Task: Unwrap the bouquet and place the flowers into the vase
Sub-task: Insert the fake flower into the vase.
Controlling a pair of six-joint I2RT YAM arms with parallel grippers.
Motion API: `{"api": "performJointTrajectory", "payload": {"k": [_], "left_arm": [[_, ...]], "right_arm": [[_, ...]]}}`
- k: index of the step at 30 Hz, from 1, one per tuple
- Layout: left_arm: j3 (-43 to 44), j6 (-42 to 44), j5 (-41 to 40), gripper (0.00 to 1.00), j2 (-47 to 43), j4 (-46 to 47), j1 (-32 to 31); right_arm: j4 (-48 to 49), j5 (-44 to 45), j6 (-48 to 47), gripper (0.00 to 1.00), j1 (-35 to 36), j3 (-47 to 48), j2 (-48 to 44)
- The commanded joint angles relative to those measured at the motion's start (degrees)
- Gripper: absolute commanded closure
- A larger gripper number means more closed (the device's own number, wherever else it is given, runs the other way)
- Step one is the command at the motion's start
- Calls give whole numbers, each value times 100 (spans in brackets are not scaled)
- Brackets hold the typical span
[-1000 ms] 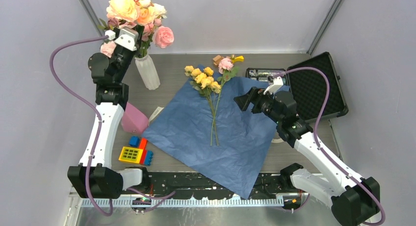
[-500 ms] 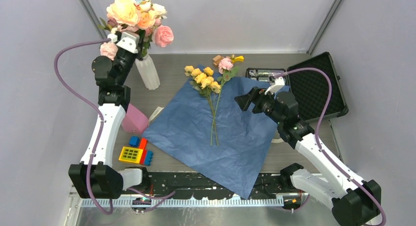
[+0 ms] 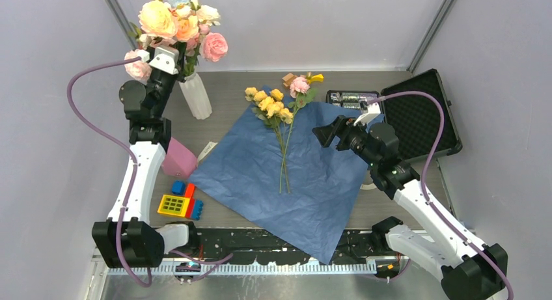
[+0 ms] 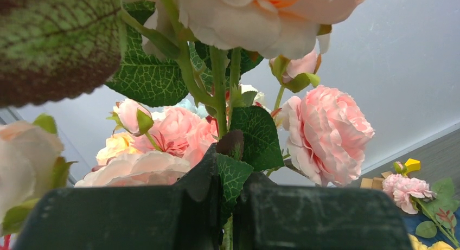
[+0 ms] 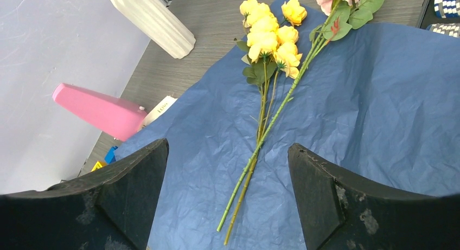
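Note:
The yellow flowers (image 3: 270, 105) and a pink one (image 3: 299, 85) lie on long thin stems on the unfolded dark blue paper wrap (image 3: 312, 183). In the right wrist view the yellow flowers (image 5: 268, 30) lie on that paper wrap (image 5: 379, 98) ahead of my right gripper (image 5: 228, 168), which hovers wide open above the stem ends. From above, the right gripper (image 3: 323, 132) sits just right of the stems. The white ribbed vase (image 3: 196, 96) stands at the back left. Above it, my left gripper (image 3: 176, 54) is shut on the stems of a bunch of big blooms (image 3: 176, 23), which reach down to the vase mouth. Leaves and stems sit between the left gripper's (image 4: 233, 190) jaws.
A pink cone-shaped block (image 3: 177, 158) lies left of the paper, with toy bricks (image 3: 181, 201) in front of it. A small white card (image 3: 207, 149) lies beside the block. An open black case (image 3: 416, 114) sits at the right. Grey walls enclose the table.
The left gripper has shifted and turned a little with the big blooms, bringing the bunch more upright over the vase. The right gripper has edged slightly up and right.

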Motion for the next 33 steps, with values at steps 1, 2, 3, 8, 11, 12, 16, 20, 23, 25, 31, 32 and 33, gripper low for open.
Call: {"api": "performJointTrajectory", "payload": {"k": [1,2,3,8,11,12,16,20,23,25,31,32,33], "left_arm": [[-96,-52,-234,100,-63,-140,77],[-96,-49,-225,100,-73,-140,83],[-91,-56,-229,100,-92,-133,82],[-7,-50,-247,100,-130,-42,77],[81,45,-272,100,-104,30,78],[114,91,-293,100,-89,54,78],[245,345,-373,100,17,98,85],[277,421,-424,100,54,287,77],[317,410,-402,100,84,327,81],[306,396,-409,100,112,415,82],[259,293,-425,100,208,553,89],[242,268,-425,100,224,575,85],[205,233,-421,100,227,590,83]], "right_arm": [[169,-18,59,14,-17,-14,-176],[173,-21,66,14,-17,-24,-180],[176,-22,69,14,-17,-28,-185],[182,-41,92,14,-17,-45,-232],[186,-43,104,14,-17,-51,-263],[186,-47,106,14,-21,-51,-270],[187,-33,123,14,-17,-66,-321],[170,-13,134,14,-17,-81,-374],[161,-8,145,14,-17,-98,-398],[168,-7,156,14,-17,-102,-400],[161,-16,166,14,-17,-99,-401],[160,-16,172,14,-17,-101,-401],[160,-23,170,14,-17,-103,-401]]}}
